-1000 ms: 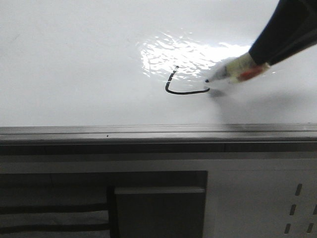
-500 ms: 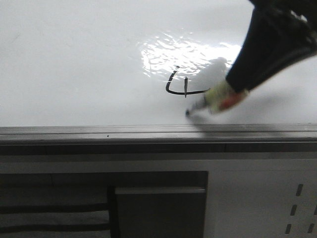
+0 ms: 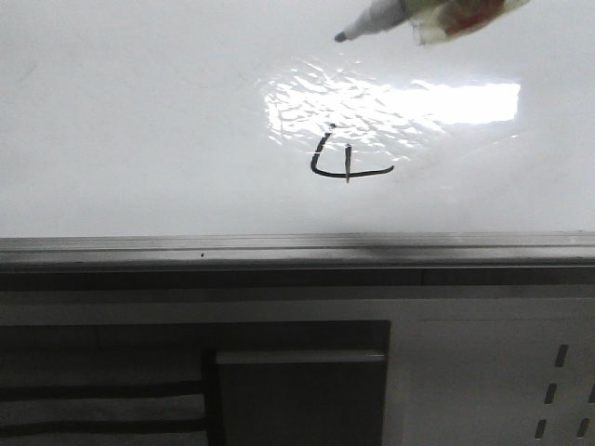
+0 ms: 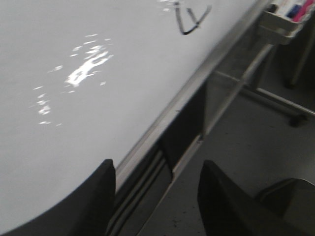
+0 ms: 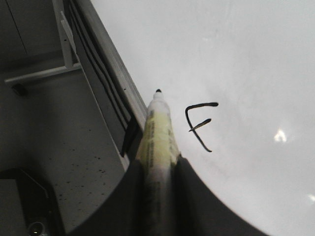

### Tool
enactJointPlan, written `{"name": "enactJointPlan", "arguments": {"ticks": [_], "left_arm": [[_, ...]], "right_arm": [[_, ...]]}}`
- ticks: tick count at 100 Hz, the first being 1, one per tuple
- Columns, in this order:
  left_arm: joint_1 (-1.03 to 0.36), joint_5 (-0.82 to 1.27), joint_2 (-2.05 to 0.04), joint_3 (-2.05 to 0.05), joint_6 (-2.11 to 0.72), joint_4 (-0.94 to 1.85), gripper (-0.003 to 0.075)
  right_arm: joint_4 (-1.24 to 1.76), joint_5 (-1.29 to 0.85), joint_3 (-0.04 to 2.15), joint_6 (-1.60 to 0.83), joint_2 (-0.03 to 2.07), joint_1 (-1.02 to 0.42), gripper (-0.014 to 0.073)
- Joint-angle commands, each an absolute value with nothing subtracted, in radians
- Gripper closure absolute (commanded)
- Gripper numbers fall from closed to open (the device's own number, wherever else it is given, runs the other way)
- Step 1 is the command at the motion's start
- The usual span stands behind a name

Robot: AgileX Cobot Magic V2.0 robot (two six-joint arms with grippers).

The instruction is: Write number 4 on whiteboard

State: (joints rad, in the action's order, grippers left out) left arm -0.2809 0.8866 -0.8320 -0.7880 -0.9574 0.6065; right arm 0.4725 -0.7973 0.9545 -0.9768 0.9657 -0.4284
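Number 4 point(image 3: 349, 160) sits mid-whiteboard point(image 3: 139, 111), just under bright glare patch, a bit above grey edge rail point(image 3: 279, 246). Looks finished to me: L stroke plus short crossing line.

Marker point(image 3: 409, 17) off board, far side and slightly right of figure, tip aimed left. Long axis runs left-right.

Right gripper point(image 5: 155, 172) jaws clenched round marker barrel, so right arm is nearer one.

Left gripper point(image 4: 157, 189) jaws spread, nothing in them, moving near rail, left of figure.

Next move, I'd guess: left gripper comes over to marker in right gripper, no touch-ups.
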Motion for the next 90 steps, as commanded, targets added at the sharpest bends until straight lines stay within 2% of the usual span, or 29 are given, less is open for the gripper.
{"name": "enactJointPlan", "arguments": {"ticks": [1, 37, 90], "left_arm": [[-0.333, 0.889, -0.876, -0.845, -1.017, 0.716, 0.0365], [-0.553, 0.817, -1.111, -0.985, -1.093, 0.728, 0.0365], [-0.759, 0.746, -1.373, -1.214, -1.226, 0.72, 0.0365]], "right_arm": [[0.493, -0.754, 0.984, -1.064, 0.932, -0.432, 0.0643], [0.489, -0.78, 0.984, -1.075, 0.933, -0.432, 0.0643], [0.483, -0.86, 0.984, -1.093, 0.933, -0.432, 0.0643]]}}
